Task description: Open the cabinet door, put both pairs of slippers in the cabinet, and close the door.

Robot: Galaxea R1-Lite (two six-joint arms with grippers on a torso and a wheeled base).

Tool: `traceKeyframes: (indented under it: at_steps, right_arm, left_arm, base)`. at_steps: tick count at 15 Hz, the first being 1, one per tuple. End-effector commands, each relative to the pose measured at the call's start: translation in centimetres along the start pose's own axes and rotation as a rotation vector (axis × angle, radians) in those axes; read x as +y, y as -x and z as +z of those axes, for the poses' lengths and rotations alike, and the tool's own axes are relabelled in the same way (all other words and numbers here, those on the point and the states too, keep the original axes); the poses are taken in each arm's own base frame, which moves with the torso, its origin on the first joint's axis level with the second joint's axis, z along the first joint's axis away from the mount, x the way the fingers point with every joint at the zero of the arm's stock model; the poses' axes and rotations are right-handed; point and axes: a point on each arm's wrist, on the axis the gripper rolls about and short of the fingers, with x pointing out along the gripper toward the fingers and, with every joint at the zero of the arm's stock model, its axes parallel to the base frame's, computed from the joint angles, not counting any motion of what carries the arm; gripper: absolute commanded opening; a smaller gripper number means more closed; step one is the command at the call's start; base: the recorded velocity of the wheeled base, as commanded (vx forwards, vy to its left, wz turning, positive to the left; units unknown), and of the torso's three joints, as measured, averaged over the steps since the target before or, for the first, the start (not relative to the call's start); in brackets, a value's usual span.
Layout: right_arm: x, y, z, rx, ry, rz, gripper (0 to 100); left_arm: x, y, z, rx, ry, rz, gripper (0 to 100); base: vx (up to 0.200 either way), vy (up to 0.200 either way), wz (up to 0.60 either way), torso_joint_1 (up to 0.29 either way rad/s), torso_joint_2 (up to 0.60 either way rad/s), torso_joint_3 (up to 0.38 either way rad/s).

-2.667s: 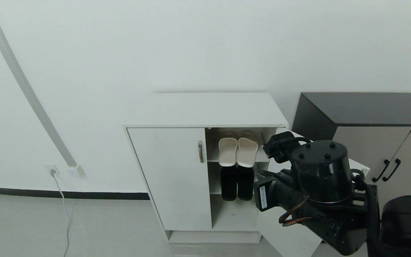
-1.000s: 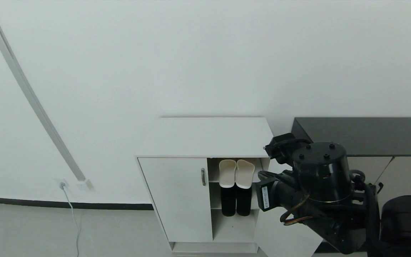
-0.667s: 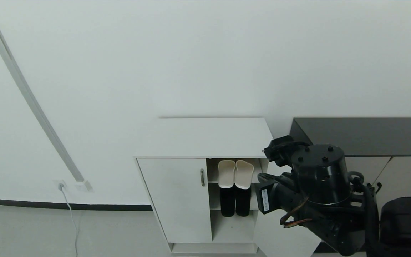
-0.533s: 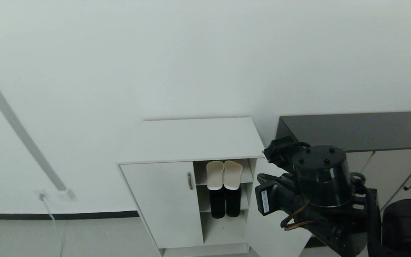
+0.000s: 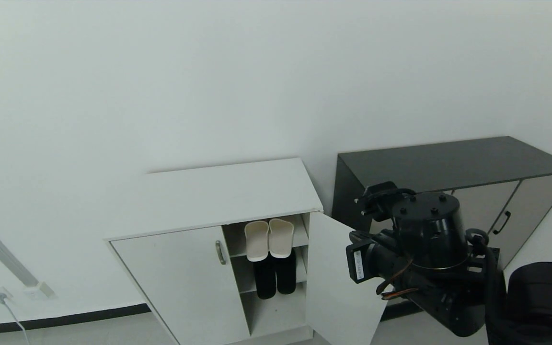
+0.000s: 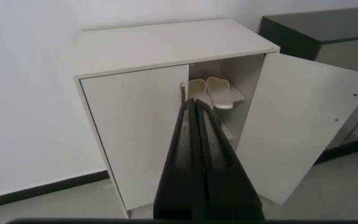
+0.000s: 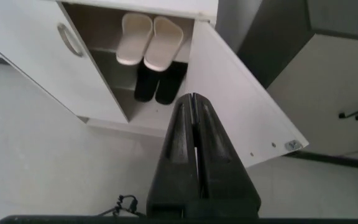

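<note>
White board makes up the cabinet (image 5: 218, 191), which stands against the wall in the head view. Its right door (image 5: 338, 282) is swung wide, while the left door (image 5: 180, 282) is shut. Both pairs sit in the right compartment. The white slippers (image 5: 269, 238) are on the upper shelf and the black slippers (image 5: 275, 280) on the shelf below, heels jutting over the shelf edges. So the stowing looks done and only the closing remains. The right arm (image 5: 424, 239) hangs in front of the open door, probably to push it.

From the left wrist, the left gripper (image 6: 195, 106) points at the cabinet front from well back. Its fingers are pressed together on nothing, and I judge it is parked out of the door's swing.

From the right wrist, the right gripper (image 7: 194, 99) is likewise clenched and empty, aimed towards the open door. Closed fingers would make a firm pusher.
</note>
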Motion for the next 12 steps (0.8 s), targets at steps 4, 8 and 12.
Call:
traceKeyframes:
  at_steps: [4, 8, 12]
  right_arm:
    - [-0.11, -0.32, -0.15, 0.004, 0.000, -0.004, 0]
    - [-0.13, -0.34, -0.15, 0.005, -0.001, 0.001, 0]
    - [-0.25, -0.44, -0.17, 0.007, -0.002, -0.002, 0]
  left_arm:
    - [0.00, -0.01, 0.00, 0.001, 0.000, 0.000, 0]
    - [0.00, -0.01, 0.00, 0.001, 0.000, 0.000, 0]
    - [0.00, -0.01, 0.00, 0.001, 0.001, 0.000, 0]
  base:
    - [0.000, 0.000, 0.00, 0.000, 0.00, 0.000]
    - [-0.100, 0.000, 0.00, 0.000, 0.00, 0.001]
    - [-0.200, 0.000, 0.00, 0.000, 0.00, 0.000]
